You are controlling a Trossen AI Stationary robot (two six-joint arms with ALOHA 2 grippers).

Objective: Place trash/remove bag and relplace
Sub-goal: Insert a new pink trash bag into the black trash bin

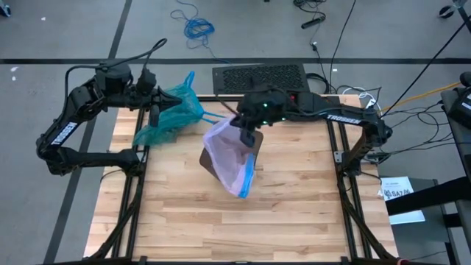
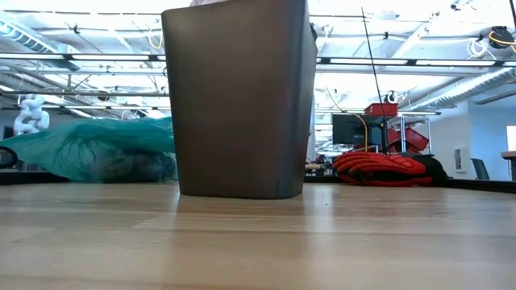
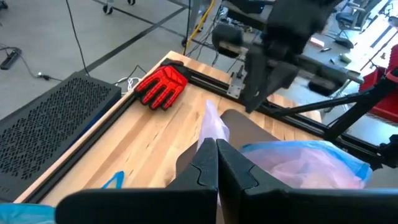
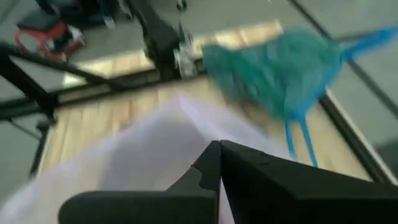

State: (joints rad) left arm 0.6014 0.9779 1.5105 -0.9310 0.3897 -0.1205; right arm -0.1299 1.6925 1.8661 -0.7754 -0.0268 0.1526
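teal bag (image 1: 171, 114) lies bunched at the desk's (image 1: 294, 213) far left corner, blue drawstrings trailing toward the centre; dark lumps show through it in the low view. left claw (image 1: 154, 112) is pressed together over that bag; whether it pinches the plastic, cannot tell. right claw (image 1: 245, 132) is at the far centre, pinching the top edge of a pale pink bag (image 1: 232, 156) draped over a dark bin (image 2: 238, 97). red glove (image 3: 163, 85) lies on the far edge.
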